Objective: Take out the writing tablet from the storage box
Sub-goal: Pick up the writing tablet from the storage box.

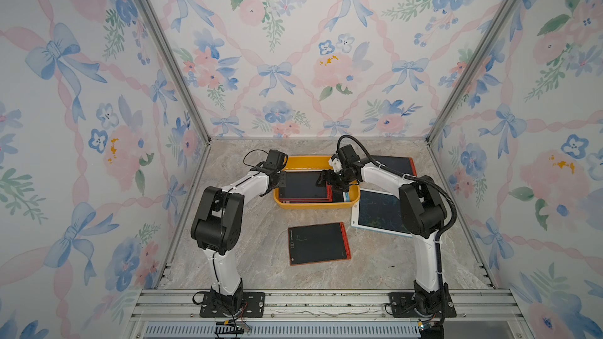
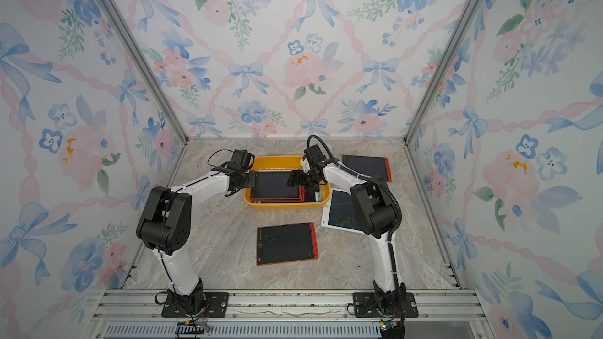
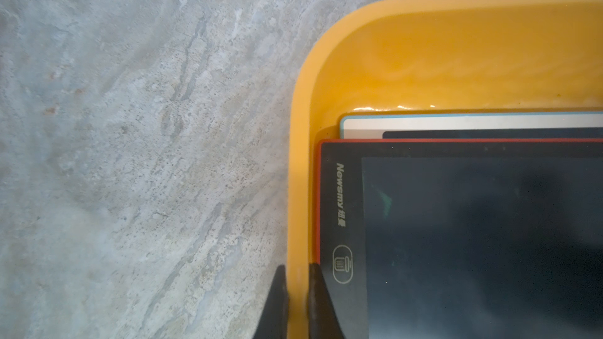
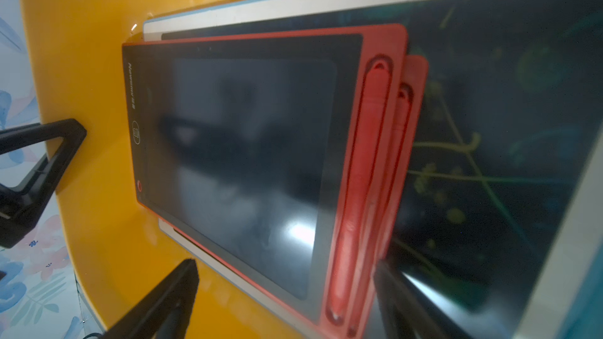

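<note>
The storage box (image 1: 313, 207) sits toward the back of the tabletop (image 1: 248, 256). Inside it is a pile of writing tablets. The top one is the red tablet (image 1: 301, 185), lying flat with its dark screen up. The left gripper (image 3: 298, 269) is pinched tight on the side wall of the box, one finger inside and one outside. I think it is there to stop the box from sliding. The right gripper (image 1: 325, 181) hangs over the other end of the red tablet with its jaws wide apart and nothing in them. The tablet looks thin, stiff and light, so it should lift as one flat piece and not bend. Its screen is smooth and shiny, so it may slip, and a hard poke could mark it. The best place to hold looks like the red edge with the pen slot (image 4: 362, 174), since that part is frame, not screen. It lies flat on a second red tablet (image 4: 416, 99), so getting a finger under it may be hard. A white tablet (image 3: 456, 122) sits lower in the pile.
</note>
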Controlling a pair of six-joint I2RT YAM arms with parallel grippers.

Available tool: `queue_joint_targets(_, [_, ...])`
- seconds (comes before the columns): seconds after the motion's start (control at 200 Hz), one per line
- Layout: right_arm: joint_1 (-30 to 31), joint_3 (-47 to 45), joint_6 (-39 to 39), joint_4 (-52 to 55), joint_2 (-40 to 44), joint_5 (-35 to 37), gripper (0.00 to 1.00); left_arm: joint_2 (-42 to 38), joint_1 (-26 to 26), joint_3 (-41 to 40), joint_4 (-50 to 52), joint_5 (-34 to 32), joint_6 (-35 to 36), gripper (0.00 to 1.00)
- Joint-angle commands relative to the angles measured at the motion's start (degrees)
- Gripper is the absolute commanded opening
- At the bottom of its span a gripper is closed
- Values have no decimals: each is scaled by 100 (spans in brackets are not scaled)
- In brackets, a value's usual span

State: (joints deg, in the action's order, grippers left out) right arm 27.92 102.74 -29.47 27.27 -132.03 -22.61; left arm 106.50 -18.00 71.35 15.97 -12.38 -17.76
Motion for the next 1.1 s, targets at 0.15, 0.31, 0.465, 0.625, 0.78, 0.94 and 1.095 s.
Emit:
queue_joint_targets(0.15, [90, 12, 33, 65, -236, 8, 87, 48, -107, -56, 251, 264, 132, 0])
queue_joint_targets(0.31, [115, -43, -18, -38, -283, -67, 87, 64, -107, -60, 249, 269, 126, 0])
queue_joint_targets(0.465, [127, -61, -41, -104, -290, -133, 87, 59, -107, -58, 249, 269, 126, 0])
queue_joint_targets(0.625, [154, -52, -63, -103, -306, -164, 87, 52, -105, -59, 249, 292, 129, 0])
queue_joint_targets(0.78, [194, -92, -154, -274, -351, -351, 87, 62, -108, -60, 248, 265, 127, 0])
queue_joint_targets(0.94, [213, -218, -247, -529, -258, -542, 87, 64, -107, -56, 251, 288, 128, 0])
queue_joint_targets(1.095, [192, -372, -357, -795, -119, -752, 87, 56, -116, -60, 253, 286, 125, 0])
